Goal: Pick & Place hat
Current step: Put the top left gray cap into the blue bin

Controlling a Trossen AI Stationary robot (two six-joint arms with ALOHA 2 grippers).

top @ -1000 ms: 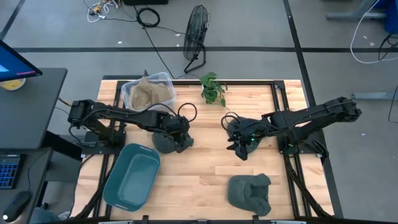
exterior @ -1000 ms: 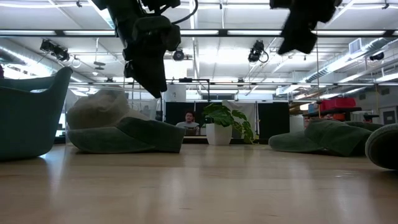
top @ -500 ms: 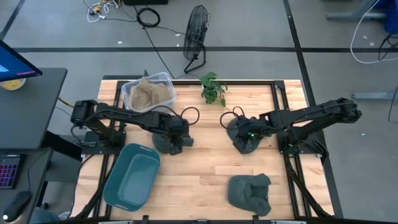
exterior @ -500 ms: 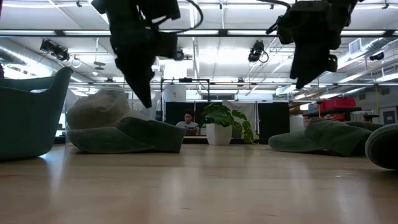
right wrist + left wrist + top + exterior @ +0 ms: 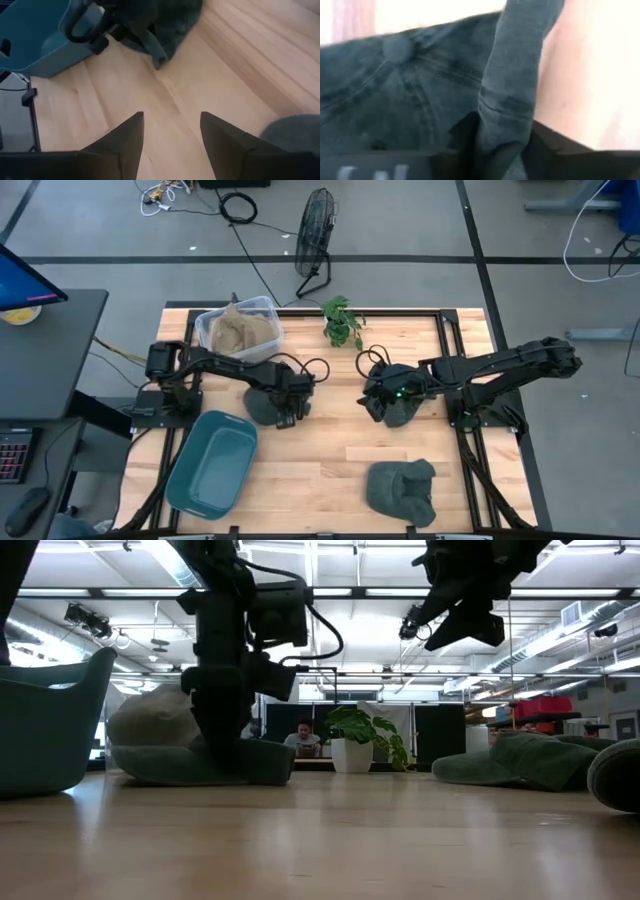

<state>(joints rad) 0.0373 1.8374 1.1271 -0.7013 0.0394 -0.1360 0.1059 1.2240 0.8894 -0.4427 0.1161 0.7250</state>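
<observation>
A dark grey-green hat (image 5: 260, 406) lies on the table left of the middle, beside the teal bin (image 5: 210, 462). It also shows in the low view (image 5: 170, 762). My left gripper (image 5: 287, 412) is down at table level on this hat's right side, shut on its brim. My right gripper (image 5: 372, 404) is open and empty. It hangs above the table beside a second dark hat (image 5: 403, 412), which rests on the table. A third dark hat (image 5: 402, 490) lies near the front edge. My left gripper pinches the hat's brim (image 5: 507, 115) between its two fingers (image 5: 465, 137). The brim stands on edge in the gap. The fingers come from above, pointing down. The hat's crown (image 5: 395, 100) lies on the table.
A clear tub (image 5: 238, 330) holding a beige hat stands at the back left. A small potted plant (image 5: 343, 320) stands at the back middle. Bare wood lies between the two arms and in front of them. Black frame rails run along the table's sides.
My left gripper has come down from above the hat to table level and now has the brim between its fingers. My right gripper has dipped, then risen and tipped, moving a little toward the table's left. The hats lie where they were.
</observation>
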